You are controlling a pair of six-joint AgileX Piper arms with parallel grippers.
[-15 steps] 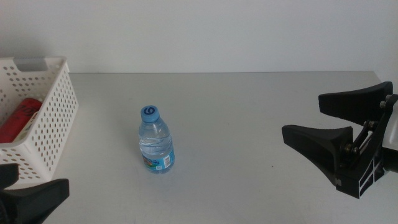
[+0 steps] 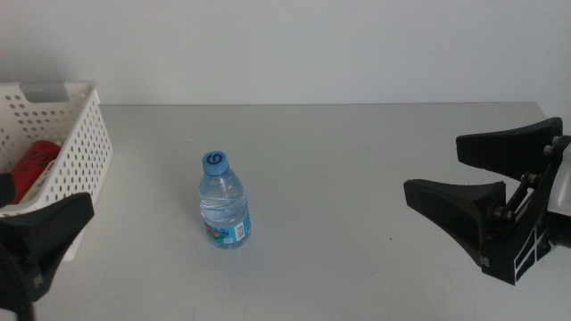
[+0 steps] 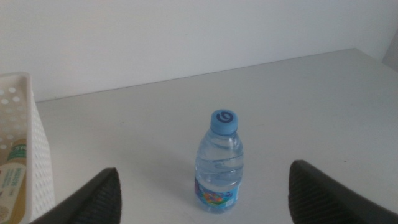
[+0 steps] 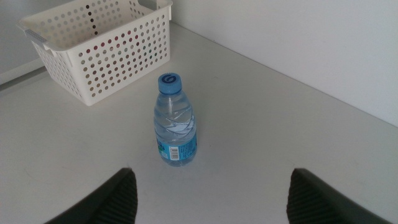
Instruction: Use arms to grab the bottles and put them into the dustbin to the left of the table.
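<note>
A small clear water bottle (image 2: 223, 201) with a blue cap stands upright on the grey table (image 2: 357, 152), left of centre. My left gripper (image 3: 204, 169) is open wide at the front left corner, facing the bottle (image 3: 219, 167) from a short distance. The right gripper (image 2: 433, 167) hangs open at the right side, well away from the bottle (image 4: 176, 124). The white perforated dustbin (image 2: 76, 165) sits at the left edge. Inside it lie a red can (image 2: 32, 165) and a pale-yellow tea bottle (image 3: 12, 183).
A white wall runs along the far edge of the table. The dustbin (image 4: 99, 53) stands close beside my left gripper. Bare tabletop lies between the water bottle and the right gripper.
The left gripper has risen and come further into the middle view, in front of the dustbin's near corner. The bottle and the right arm have not moved.
</note>
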